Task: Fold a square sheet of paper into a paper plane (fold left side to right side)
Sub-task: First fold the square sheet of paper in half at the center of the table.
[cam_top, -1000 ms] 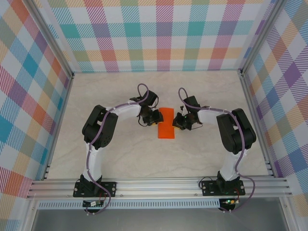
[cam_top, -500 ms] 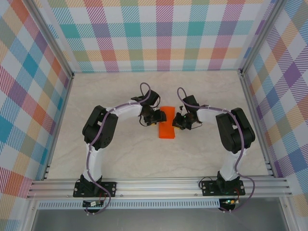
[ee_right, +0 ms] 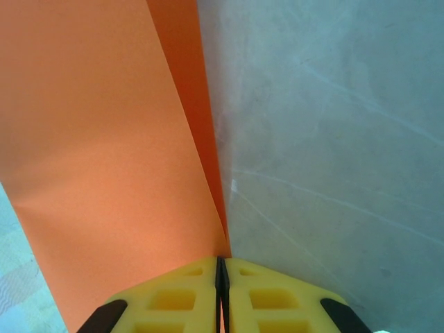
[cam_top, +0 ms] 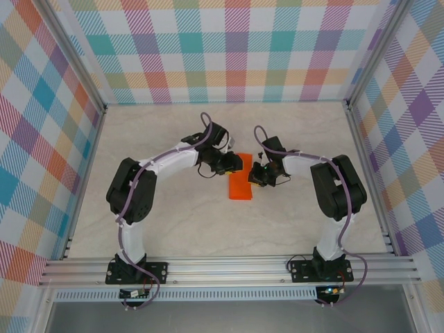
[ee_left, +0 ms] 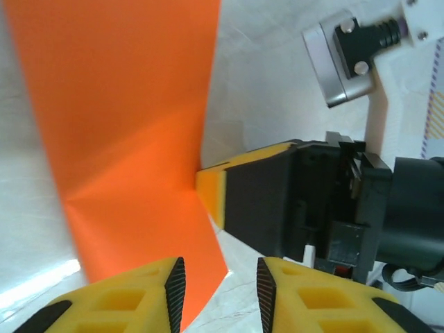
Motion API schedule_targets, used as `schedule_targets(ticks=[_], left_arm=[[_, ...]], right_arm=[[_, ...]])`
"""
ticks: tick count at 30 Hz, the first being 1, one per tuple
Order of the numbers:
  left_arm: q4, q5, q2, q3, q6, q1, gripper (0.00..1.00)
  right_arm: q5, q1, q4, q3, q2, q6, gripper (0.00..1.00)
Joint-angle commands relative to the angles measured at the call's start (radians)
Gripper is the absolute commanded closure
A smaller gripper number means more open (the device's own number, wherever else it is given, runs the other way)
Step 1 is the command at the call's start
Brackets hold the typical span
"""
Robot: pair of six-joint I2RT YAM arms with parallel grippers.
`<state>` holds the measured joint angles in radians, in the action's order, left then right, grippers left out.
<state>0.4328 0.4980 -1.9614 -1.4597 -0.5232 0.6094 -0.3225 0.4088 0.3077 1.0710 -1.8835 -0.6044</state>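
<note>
The square sheet of paper [cam_top: 241, 186] lies folded into a bright orange upright rectangle at mid-table, between both arms. My right gripper [cam_top: 255, 177] is at its right edge. In the right wrist view that gripper [ee_right: 221, 262] is shut, and the paper's [ee_right: 90, 139] two layers run into its seam. My left gripper [cam_top: 234, 165] hangs over the sheet's far end. In the left wrist view its fingers [ee_left: 218, 277] stand apart above the paper's [ee_left: 125, 104] corner and bare table, gripping nothing. The right gripper's yellow fingertip [ee_left: 211, 194] meets the paper's edge there.
The pale marble table [cam_top: 173, 222] is walled by checkered panels [cam_top: 229, 48] on three sides. An aluminium rail [cam_top: 229, 267] carrying both arm bases runs along the near edge. The right wrist's black body [ee_left: 361, 208] sits close to my left fingers.
My left arm has reached further in, its elbow swinging left and its gripper moving toward the paper's far end; its jaws widened, then narrowed again. The right gripper and paper have stayed put.
</note>
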Motion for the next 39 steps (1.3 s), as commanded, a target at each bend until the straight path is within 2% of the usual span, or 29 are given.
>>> schedule_targets(ticks=[1, 8, 17, 31, 39], left_arm=[[-0.026, 0.073, -0.065, 0.015, -0.001, 0.023, 0.66], [0.009, 0.0, -0.139, 0.029, 0.031, 0.023, 0.68], [0.006, -0.038, -0.159, 0.092, 0.059, 0.016, 0.68], [-0.016, -0.032, -0.061, 0.241, 0.092, -0.047, 0.6], [-0.011, -0.015, 0.043, 0.275, 0.125, -0.095, 0.59]], right_arm=[[0.091, 0.021, 0.09, -0.025, -0.072, 0.023, 0.89], [0.104, 0.021, 0.106, -0.02, -0.075, 0.026, 0.89], [0.12, 0.021, 0.116, -0.025, -0.078, 0.034, 0.9], [0.128, 0.021, 0.142, -0.006, -0.095, 0.051, 0.9], [0.124, 0.025, 0.148, 0.001, -0.091, 0.057, 0.9]])
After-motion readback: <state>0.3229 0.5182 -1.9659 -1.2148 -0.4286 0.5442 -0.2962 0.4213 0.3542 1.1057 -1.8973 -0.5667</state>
